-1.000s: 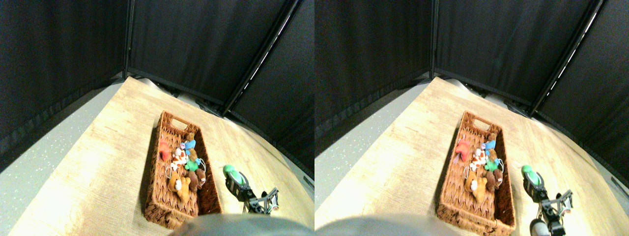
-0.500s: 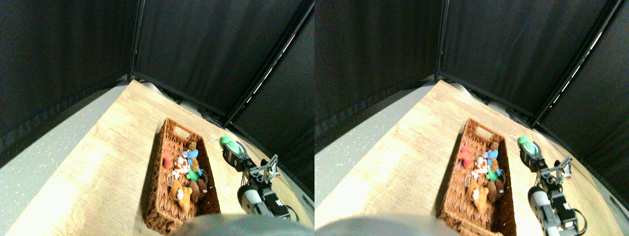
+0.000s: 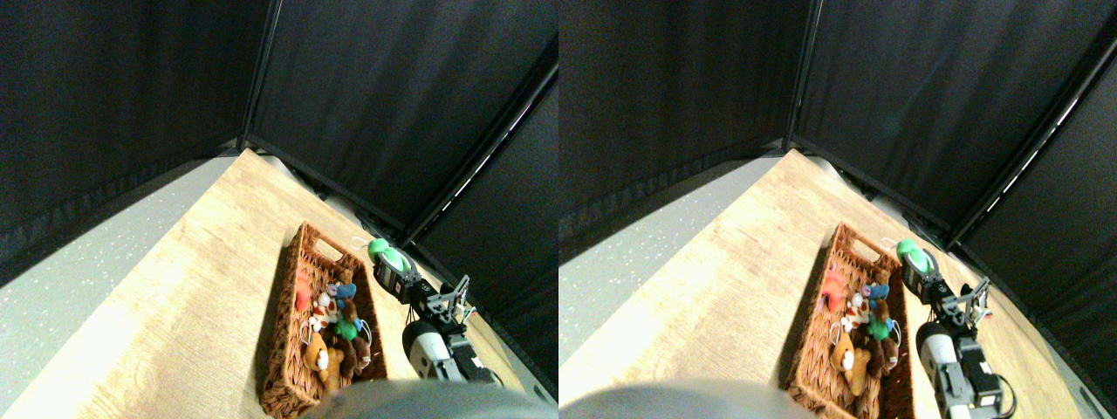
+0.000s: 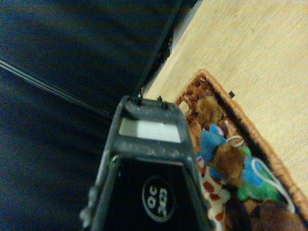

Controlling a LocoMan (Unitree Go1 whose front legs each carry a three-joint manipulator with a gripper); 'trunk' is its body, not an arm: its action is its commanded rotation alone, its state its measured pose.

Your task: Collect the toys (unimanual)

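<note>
A brown wicker basket [image 3: 288, 349] lies lengthwise on the wooden table and holds several toys: a red one [image 3: 302, 292], a blue one [image 3: 346, 289], an orange-and-white one [image 3: 323, 305], a small green one [image 3: 347, 330] and brown ones [image 3: 336, 353]. My right gripper [image 3: 385, 261] is raised beside the basket's far right rim, shut on a green toy [image 3: 379, 250] whose metal loop sticks out toward the far end. The wrist view shows the dark jaw [image 4: 144, 159] above the basket rim [image 4: 211, 79], with the blue toy [image 4: 210, 143] and a brown toy [image 4: 228, 161] below it.
Black curtain walls [image 3: 393, 96] on a dark frame close off the back and right of the table [image 3: 201, 271]. Grey speckled floor [image 3: 78, 262] lies to the left. The table's right edge runs close behind my arm [image 3: 436, 349].
My right arm has carried the green toy up off the table and toward the far end of the basket, closer to its right rim. The camera view has also shifted.
</note>
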